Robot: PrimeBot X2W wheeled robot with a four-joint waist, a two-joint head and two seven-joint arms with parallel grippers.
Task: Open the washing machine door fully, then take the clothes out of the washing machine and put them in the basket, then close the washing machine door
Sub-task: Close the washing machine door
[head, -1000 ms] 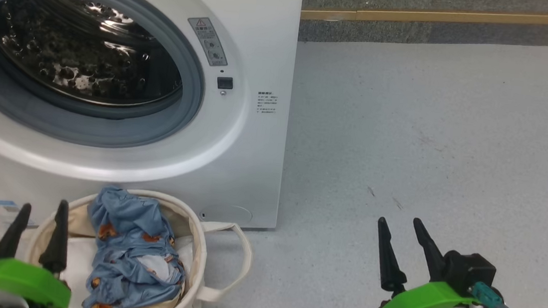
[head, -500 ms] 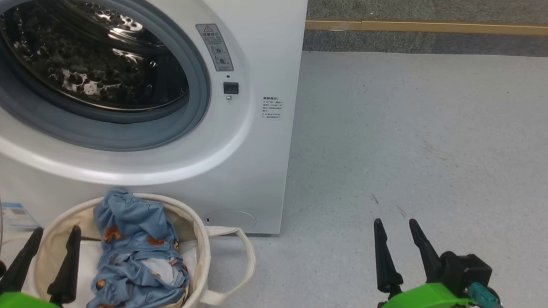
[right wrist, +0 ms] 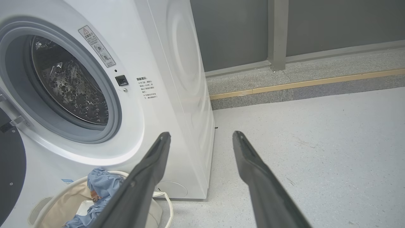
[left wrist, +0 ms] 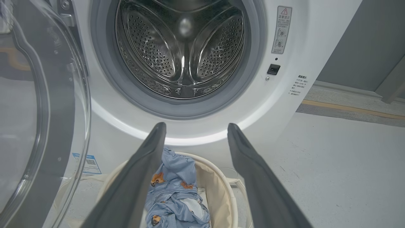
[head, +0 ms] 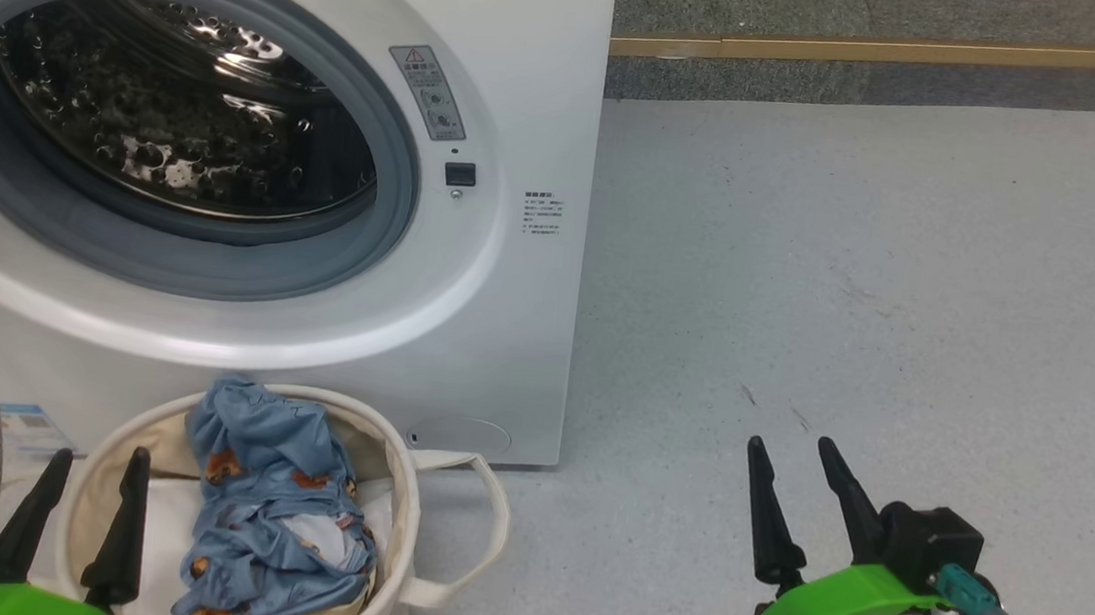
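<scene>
The left gripper [head: 102, 452] is positioned in front of the washing machine [head: 528, 95], below the level of its drum mouth. Its two dark fingers are held apart, and no item is clamped by them. The right gripper [head: 792, 441] is positioned over the floor [head: 862, 278], off the right-hand side of the washing machine. Its fingers are likewise spread and closed on nothing.

The basket [head: 396, 544] is set on the floor just in front of the washing machine, directly below the drum mouth. Whether it touches the front panel cannot be determined. The clothes [head: 272, 512] are located inside the basket. A crumpled light blue garment with orange-brown prints is heaped up to the rim, and a beige edge is seen beneath it. One loop handle [head: 488, 513] is extended from the basket toward the right-hand corner of the washing machine.

The door [left wrist: 41, 110] is swung open on the left-hand side of the washing machine, and its clear glass bowl is turned away from the mouth. Perforated steel is seen within the drum [head: 175, 111], which is ringed by a grey seal. A warning label [head: 428, 90] and a small black latch socket [head: 460, 175] are fitted to the right of the mouth. A blue sticker [head: 29, 426] is fixed low on the front panel.

A yellow-edged grey kerb [head: 884, 49] is seen behind the washing machine.
</scene>
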